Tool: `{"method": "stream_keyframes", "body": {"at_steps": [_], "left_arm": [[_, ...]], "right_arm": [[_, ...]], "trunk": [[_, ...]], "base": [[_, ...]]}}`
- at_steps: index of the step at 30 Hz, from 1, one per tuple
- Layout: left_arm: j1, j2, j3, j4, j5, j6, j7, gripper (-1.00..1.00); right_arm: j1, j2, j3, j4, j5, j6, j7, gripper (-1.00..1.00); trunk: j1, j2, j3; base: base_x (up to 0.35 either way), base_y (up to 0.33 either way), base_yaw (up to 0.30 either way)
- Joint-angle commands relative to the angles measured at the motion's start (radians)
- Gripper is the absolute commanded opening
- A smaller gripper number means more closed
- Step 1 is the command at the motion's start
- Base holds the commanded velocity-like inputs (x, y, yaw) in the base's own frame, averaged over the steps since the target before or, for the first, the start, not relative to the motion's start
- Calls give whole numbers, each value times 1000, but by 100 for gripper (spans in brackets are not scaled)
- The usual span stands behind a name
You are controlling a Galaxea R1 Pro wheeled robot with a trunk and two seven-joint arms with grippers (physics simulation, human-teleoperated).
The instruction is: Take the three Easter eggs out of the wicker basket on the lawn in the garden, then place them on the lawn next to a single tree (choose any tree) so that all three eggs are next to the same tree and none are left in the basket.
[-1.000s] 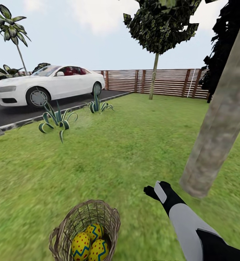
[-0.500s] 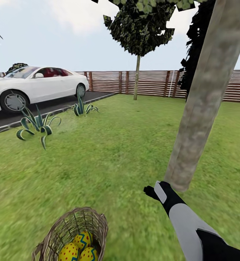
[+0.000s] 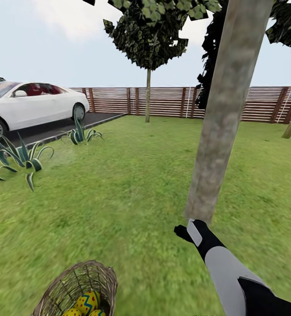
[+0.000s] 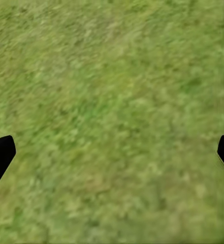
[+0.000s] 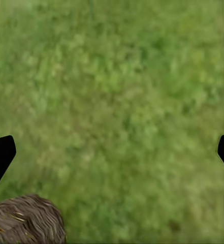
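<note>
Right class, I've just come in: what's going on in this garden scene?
A two-armed robot stands on the green lawn beside a thick grey-brown tree trunk. The yellow painted eggs lie in the brown wicker basket. Both grippers, left and right, are open over grass, holding nothing.

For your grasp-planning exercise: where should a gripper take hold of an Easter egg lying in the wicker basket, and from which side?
From above: the wicker basket walls block sideways reach. Close across the narrow middle of the topmost Easter egg, whose upper surface is exposed.
</note>
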Motion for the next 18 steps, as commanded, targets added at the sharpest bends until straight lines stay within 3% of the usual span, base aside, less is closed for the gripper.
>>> {"method": "stream_keyframes", "body": {"at_steps": [1,7,18], "left_arm": [[1,1,-1,-2,11,4,10,100],[1,1,-1,-2,10,4,10,100],[1,1,-1,-2,10,4,10,100]], "right_arm": [[0,1,-2,-2,-10,2,-8,100],[0,2,0,-2,-10,2,-8,100],[0,1,0,-3,-10,2,-8,100]], "trunk": [[-4,7,3],[-27,49,23],[-69,126,58]], "base": [[0,0,-204],[0,0,-136],[0,0,-16]]}}
